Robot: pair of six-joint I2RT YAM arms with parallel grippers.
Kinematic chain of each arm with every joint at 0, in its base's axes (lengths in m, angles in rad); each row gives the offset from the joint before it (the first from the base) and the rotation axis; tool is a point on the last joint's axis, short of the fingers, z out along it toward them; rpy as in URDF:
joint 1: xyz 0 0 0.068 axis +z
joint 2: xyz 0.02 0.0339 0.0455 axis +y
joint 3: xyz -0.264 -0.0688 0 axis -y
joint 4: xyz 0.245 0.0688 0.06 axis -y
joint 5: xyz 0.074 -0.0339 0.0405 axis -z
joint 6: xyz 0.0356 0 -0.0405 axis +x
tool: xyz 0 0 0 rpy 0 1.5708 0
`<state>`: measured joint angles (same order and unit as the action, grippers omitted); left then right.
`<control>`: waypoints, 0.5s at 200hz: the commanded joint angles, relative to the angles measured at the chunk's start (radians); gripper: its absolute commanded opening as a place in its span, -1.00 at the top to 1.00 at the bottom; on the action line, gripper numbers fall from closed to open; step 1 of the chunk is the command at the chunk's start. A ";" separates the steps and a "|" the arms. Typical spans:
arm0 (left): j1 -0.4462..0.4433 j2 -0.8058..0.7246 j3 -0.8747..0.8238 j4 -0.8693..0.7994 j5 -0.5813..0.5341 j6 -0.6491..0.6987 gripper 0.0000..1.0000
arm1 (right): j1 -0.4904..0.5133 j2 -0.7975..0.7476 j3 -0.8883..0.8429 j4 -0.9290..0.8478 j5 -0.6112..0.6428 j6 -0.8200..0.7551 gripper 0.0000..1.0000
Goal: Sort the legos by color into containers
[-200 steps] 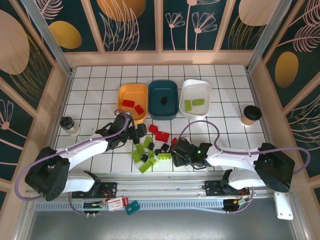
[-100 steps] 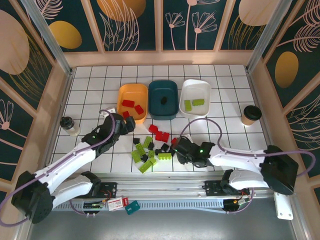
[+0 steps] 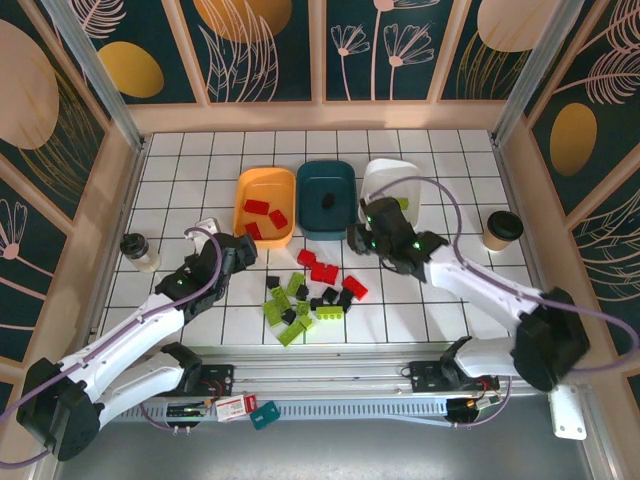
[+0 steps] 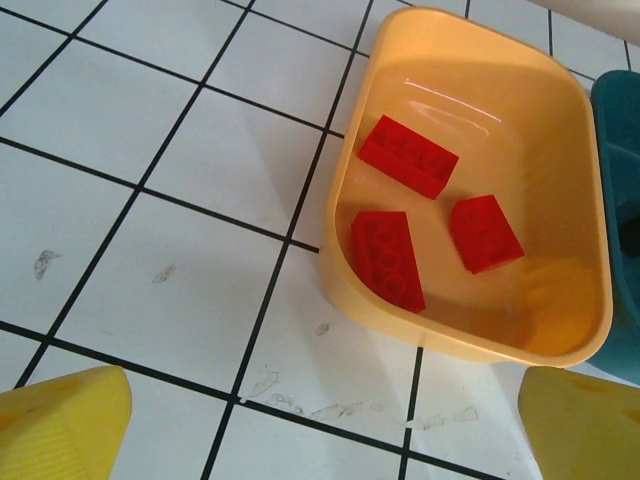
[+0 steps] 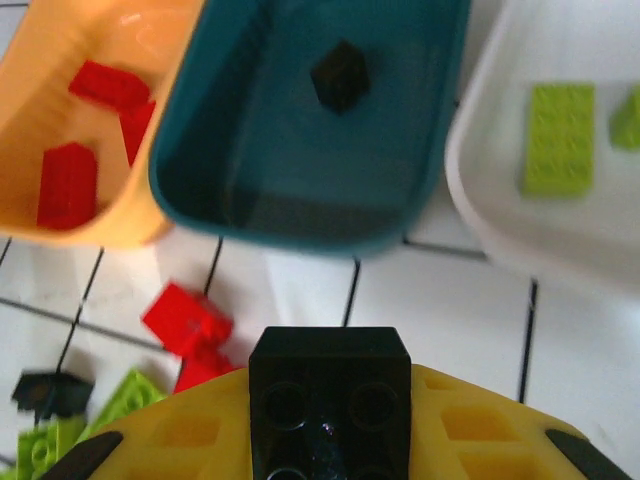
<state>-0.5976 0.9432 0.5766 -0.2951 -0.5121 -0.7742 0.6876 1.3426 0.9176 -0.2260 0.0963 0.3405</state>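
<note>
My left gripper (image 3: 246,250) (image 4: 325,432) hangs open and empty over the tiles just short of the orange tub's (image 3: 244,186) (image 4: 560,120) near left corner. Three red bricks (image 4: 408,155) lie in that tub. My right gripper (image 3: 359,238) (image 5: 330,425) is shut on a black brick (image 5: 330,395), held above the tiles in front of the dark teal tub (image 3: 349,180) (image 5: 300,215). One black brick (image 5: 341,75) lies in the teal tub. The white tub (image 3: 385,172) (image 5: 470,190) holds lime green bricks (image 5: 560,137). Loose red (image 3: 323,271), green (image 3: 293,333) and black (image 3: 345,298) bricks lie on the tiles.
A paper cup with a black lid (image 3: 501,230) stands at the right. A small lidded cup (image 3: 140,252) stands by the left wall. Wooden walls close in the tiled table, and a metal rail (image 3: 330,358) runs along its near edge.
The left gripper rose and drew back from the orange tub; a third red brick now lies there. The right gripper rose from the pile toward the teal tub, carrying a black brick.
</note>
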 commanded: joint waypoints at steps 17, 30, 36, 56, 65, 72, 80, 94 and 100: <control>-0.001 0.017 -0.005 0.019 0.053 -0.020 -0.98 | -0.063 0.306 0.242 0.146 -0.095 -0.099 0.54; -0.002 0.037 0.004 0.019 0.072 -0.019 -0.98 | -0.076 0.388 0.313 0.139 -0.106 -0.097 0.51; -0.001 0.048 0.010 0.020 0.082 -0.015 -0.98 | -0.079 0.425 0.345 0.130 -0.101 -0.095 0.48; -0.002 0.077 0.018 0.024 0.115 -0.003 -0.98 | -0.085 0.514 0.424 0.117 -0.097 -0.092 0.12; -0.002 0.088 0.019 0.026 0.127 0.002 -0.98 | -0.085 0.539 0.447 0.113 -0.100 -0.093 -0.17; -0.002 0.095 0.020 0.029 0.139 0.007 -0.97 | -0.085 0.548 0.459 0.115 -0.098 -0.091 -0.29; -0.002 0.101 0.020 0.034 0.153 0.016 -0.98 | -0.085 0.550 0.466 0.119 -0.098 -0.087 -0.36; -0.002 0.112 0.023 0.047 0.189 0.031 -0.98 | -0.086 0.537 0.471 0.122 -0.096 -0.080 -0.41; -0.002 0.119 0.023 0.056 0.210 0.040 -0.98 | -0.084 0.527 0.468 0.123 -0.096 -0.075 -0.42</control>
<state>-0.5976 1.0443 0.5758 -0.2859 -0.3790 -0.7700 0.6075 1.8950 1.3460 -0.1158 0.0029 0.2611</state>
